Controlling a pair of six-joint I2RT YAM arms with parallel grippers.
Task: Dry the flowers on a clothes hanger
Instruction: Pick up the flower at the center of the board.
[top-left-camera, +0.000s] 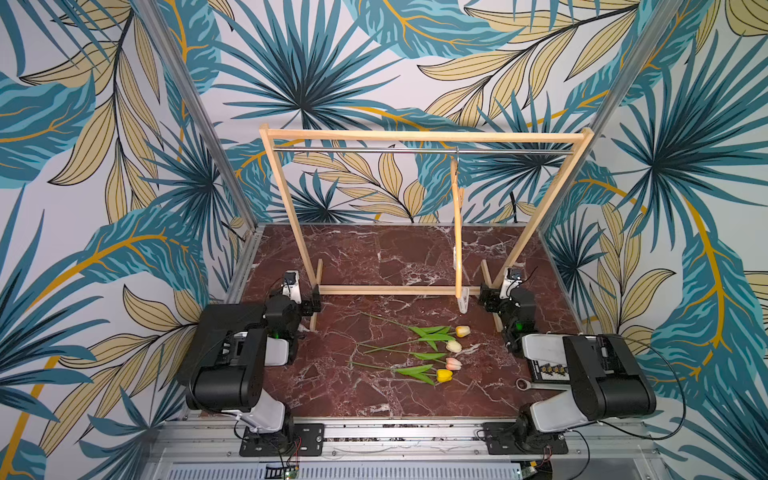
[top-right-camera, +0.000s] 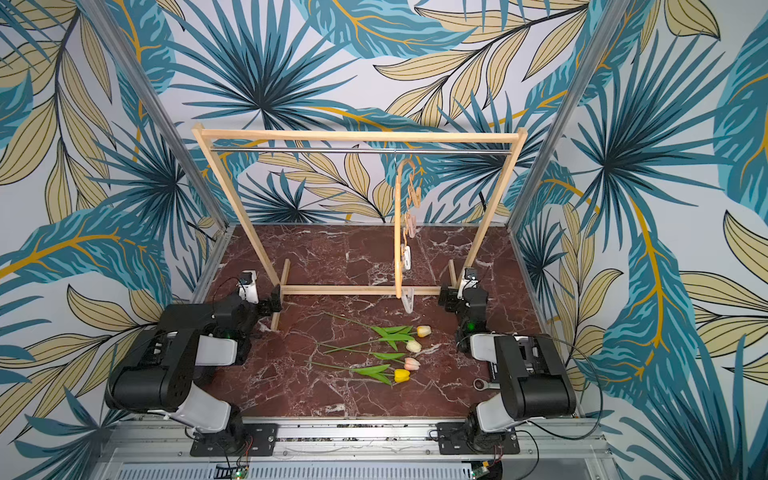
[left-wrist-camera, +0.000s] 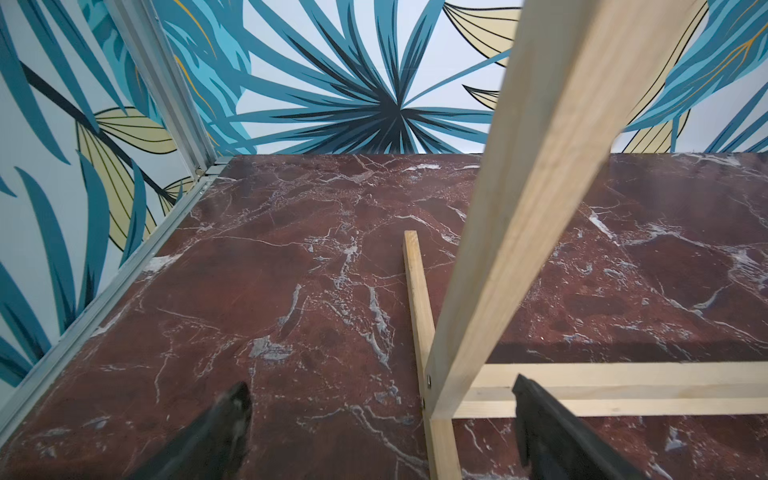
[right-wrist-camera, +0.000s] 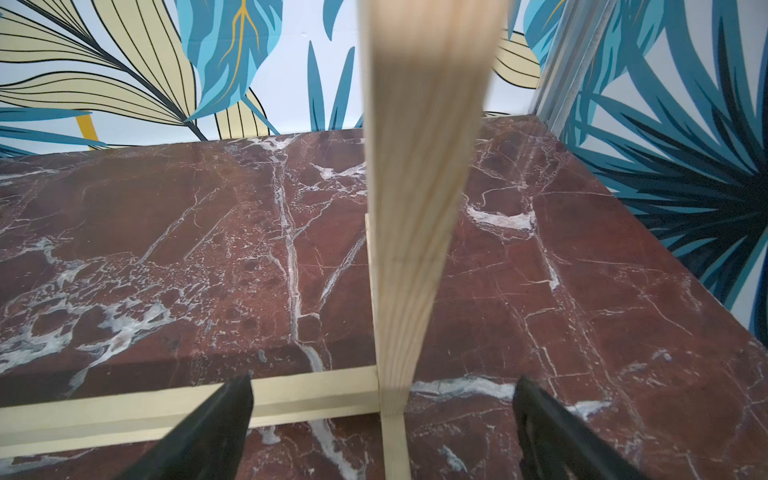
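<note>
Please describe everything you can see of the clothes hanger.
The clothes hanger is thin, curved light wood with a wavy lower bar and small white clips. Its metal hook hangs on the metal rail of the wooden rack, toward the right arm's side. It is turned almost edge-on to the camera. None of the flowers is clipped to it.

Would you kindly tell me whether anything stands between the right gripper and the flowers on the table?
Nothing visible lies between them: the open right gripper sits by the wooden rack's right upright, with only bare table towards the flowers. The clothes hanger's lowest clip hangs close beside that path, though.
</note>
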